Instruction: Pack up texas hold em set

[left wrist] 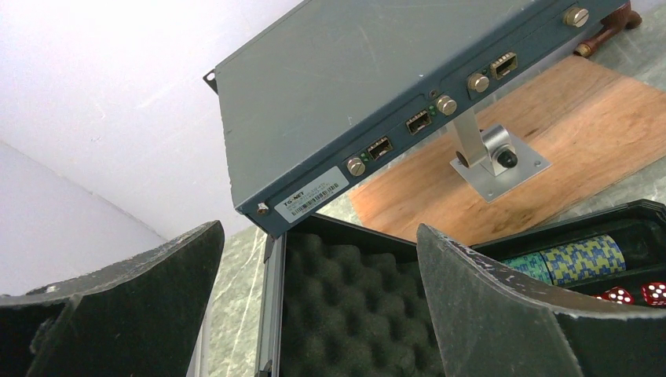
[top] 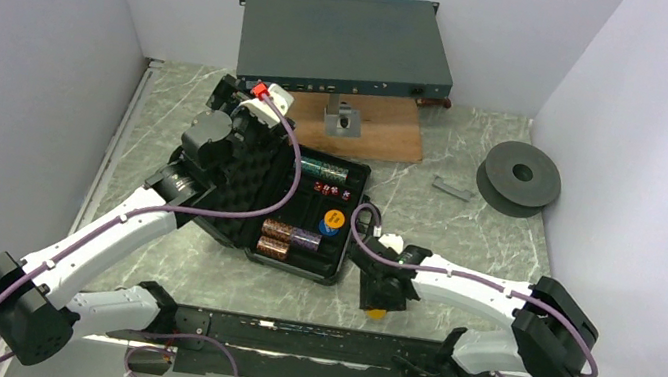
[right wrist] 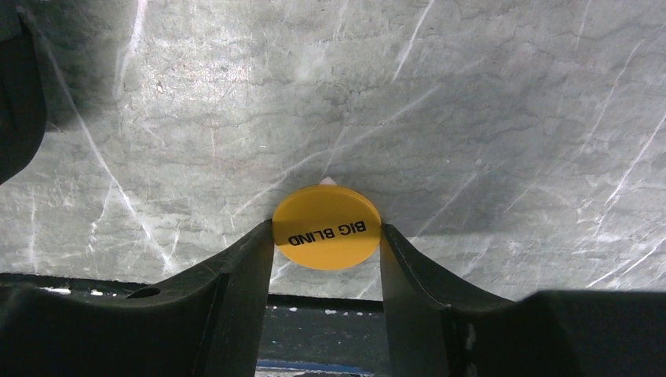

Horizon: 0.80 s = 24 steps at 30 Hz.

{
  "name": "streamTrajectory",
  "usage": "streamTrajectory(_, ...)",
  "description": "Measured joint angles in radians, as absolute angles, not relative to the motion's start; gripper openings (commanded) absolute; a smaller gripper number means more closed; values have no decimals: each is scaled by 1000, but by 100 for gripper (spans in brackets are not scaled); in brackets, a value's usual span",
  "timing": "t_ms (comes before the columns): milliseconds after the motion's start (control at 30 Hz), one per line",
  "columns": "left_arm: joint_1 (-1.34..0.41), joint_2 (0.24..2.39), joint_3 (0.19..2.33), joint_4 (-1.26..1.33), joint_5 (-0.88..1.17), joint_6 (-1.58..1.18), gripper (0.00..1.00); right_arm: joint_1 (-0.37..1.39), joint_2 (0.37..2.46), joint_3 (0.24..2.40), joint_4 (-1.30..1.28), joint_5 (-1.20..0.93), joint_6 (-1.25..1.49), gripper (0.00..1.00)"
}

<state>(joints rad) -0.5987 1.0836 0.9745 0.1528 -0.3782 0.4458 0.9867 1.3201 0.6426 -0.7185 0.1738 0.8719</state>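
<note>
Got yellow disc [right wrist: 327, 228] pinched edge-on in right gripper [right wrist: 326, 230], on table [right wrist: 471, 118] at 4 o'clock from case [top: 292, 265]. Squeeze firm, lift straight, swing toward 10 o'clock. Left gripper [left wrist: 318, 229] wide open over lid [left wrist: 345, 314].

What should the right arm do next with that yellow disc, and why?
Probably lift it straight up: the right gripper seems to pinch both edges of the yellow BIG BLIND disc, which lies flat on the table, outside the open case.

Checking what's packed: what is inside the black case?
Chip stacks, red dice, an orange disc. The left arm hides part of the foam lid.
</note>
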Motion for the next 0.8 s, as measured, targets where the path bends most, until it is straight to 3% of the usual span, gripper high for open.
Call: streamTrajectory(800,-599,1084,969,154,-378,447,100,1003,1324,787,-854,207,861,39)
